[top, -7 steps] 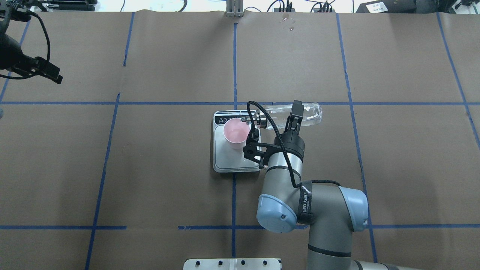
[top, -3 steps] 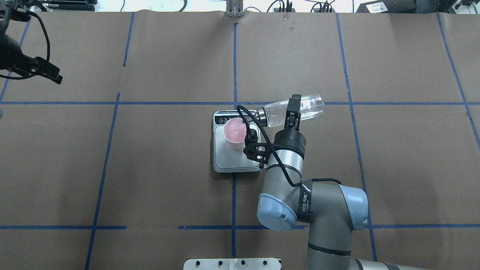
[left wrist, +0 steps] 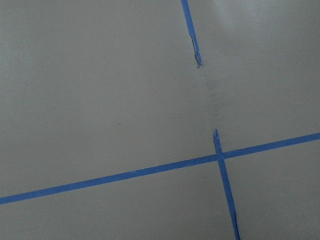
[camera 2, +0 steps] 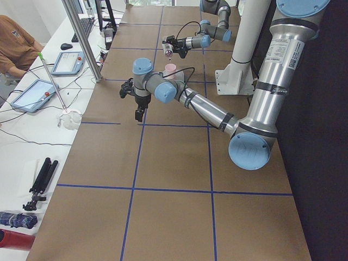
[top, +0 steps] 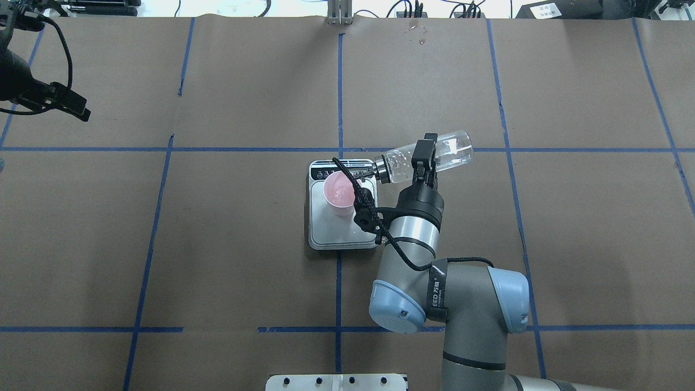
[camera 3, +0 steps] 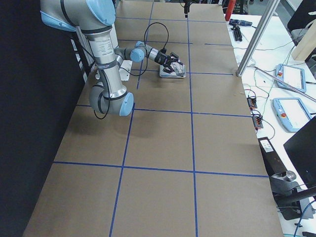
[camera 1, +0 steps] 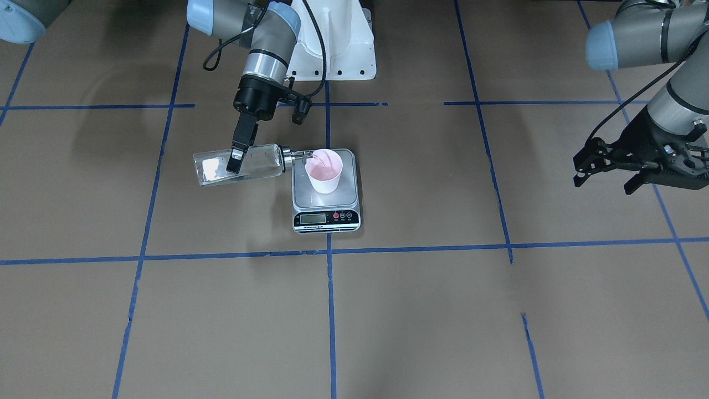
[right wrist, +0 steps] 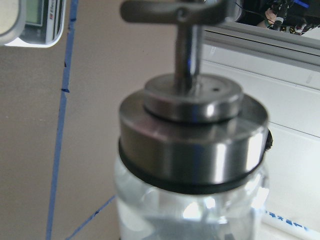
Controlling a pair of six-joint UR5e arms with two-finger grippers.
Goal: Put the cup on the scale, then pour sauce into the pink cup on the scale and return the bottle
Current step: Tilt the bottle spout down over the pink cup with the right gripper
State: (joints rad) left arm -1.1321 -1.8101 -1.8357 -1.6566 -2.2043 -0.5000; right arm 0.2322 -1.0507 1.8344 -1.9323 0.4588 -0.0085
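The pale pink cup (top: 339,190) stands on the silver scale (top: 332,232), also in the front view, cup (camera 1: 324,173) on scale (camera 1: 327,218). My right gripper (top: 425,155) is shut on the clear glass bottle (top: 448,152), held tilted near horizontal to the right of the scale. Its metal spout (top: 373,171) points toward the cup and sits near the rim. The right wrist view shows the silver collar (right wrist: 192,145) with clear liquid below it. My left gripper (camera 1: 606,174) is open and empty, far off at the table's left side (top: 68,103).
Brown paper covers the table (top: 244,260), with blue tape lines in a grid. A white mounting plate (camera 1: 332,50) stands at my base. Operators' desks with tablets (camera 2: 32,95) line the far side.
My right gripper has rotated the bottle back from level, its base swinging up and away. The spout has drawn back slightly to the right, still at the cup's rim. The left arm has not moved.
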